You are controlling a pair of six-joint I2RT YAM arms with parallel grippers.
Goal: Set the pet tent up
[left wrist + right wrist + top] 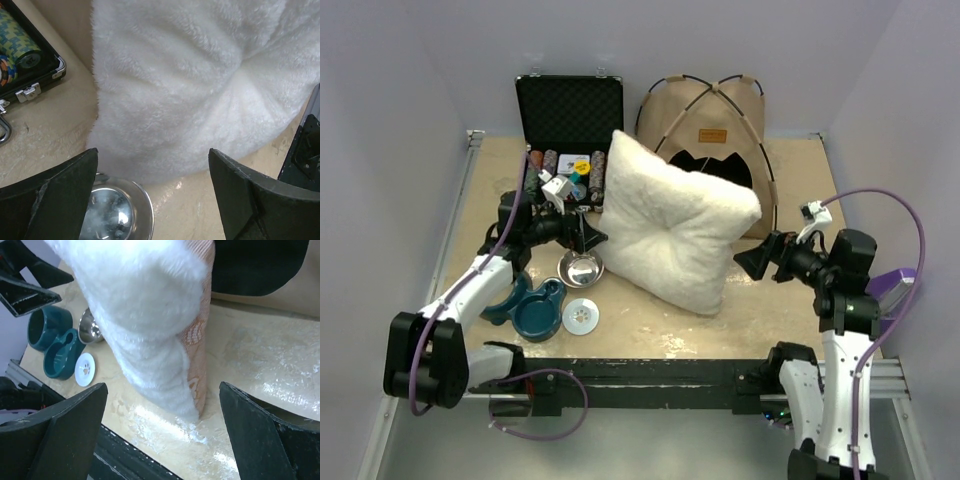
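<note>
Fingers [55, 200] of the left gripper [152, 155] fill the bottom of its wrist view, spread wide with nothing in them. It's parked right over a steel bowl [580, 268], just short of the pillow's [675, 225] left edge. Right gripper [163, 387] is the same deal: jaws wide apart, pointing at the pillow's lower right corner, which sits beyond the fingers without either one touching it.

So yeah, the pillow is what's in the way. It's big and white and fluffy, propped up tilted mid-table, with a patterned beige back showing in the right wrist view. The tent [715, 110] is at the back right of the table [470, 200], standing up with its poles arched over the top, and the pillow covers the lower part of its doorway from the top view. Can't tell if the two actually touch.

Other clutter is all on the left: an open black case [568, 110] with chips [565, 165] at the back, a teal double bowl [532, 305] near the front, and a white paw-print disc [580, 316] just beside it.
</note>
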